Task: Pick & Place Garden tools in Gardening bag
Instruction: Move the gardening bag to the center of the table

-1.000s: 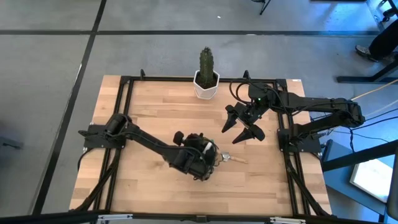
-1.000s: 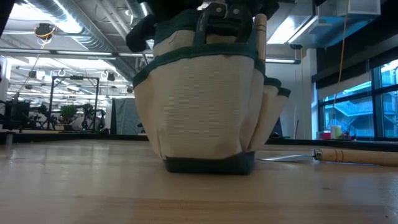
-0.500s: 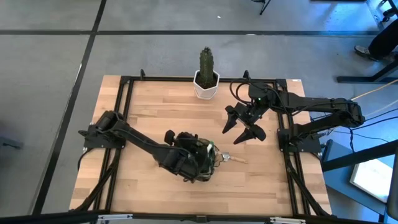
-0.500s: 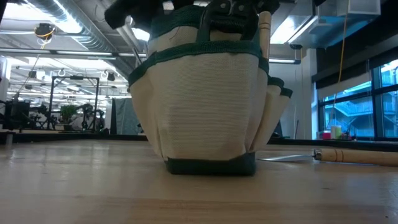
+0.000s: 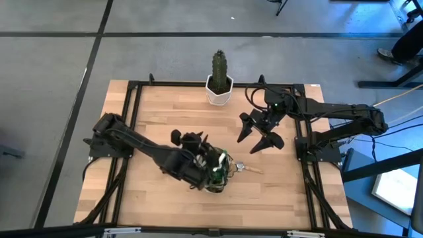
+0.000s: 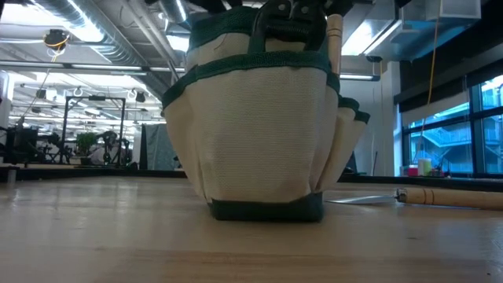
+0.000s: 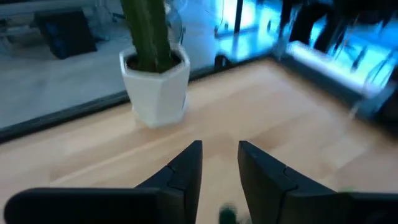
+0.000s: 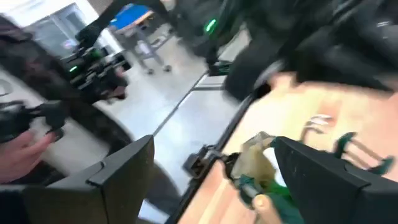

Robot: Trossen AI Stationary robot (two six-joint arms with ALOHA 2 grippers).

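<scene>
The gardening bag, tan with green trim, stands upright on its base in the near middle of the table; the low view shows it close up. Dark shears handles and a wooden handle stick out of its top. A wooden-handled metal tool lies flat on the table at the bag's right, also in the low view. My left gripper is up by the bag's far-left side, narrowly open and empty. My right gripper hovers wide open at the back right.
A green cactus in a white pot stands at the table's far edge; it shows in the upper left of the left wrist view. A black frame rims the table. In the right wrist view a person's hand shows off the table.
My left gripper has drawn back from the top of the bag, going up and toward the table's left edge; in the low view it has risen out of the picture. The bag has stayed upright in place.
</scene>
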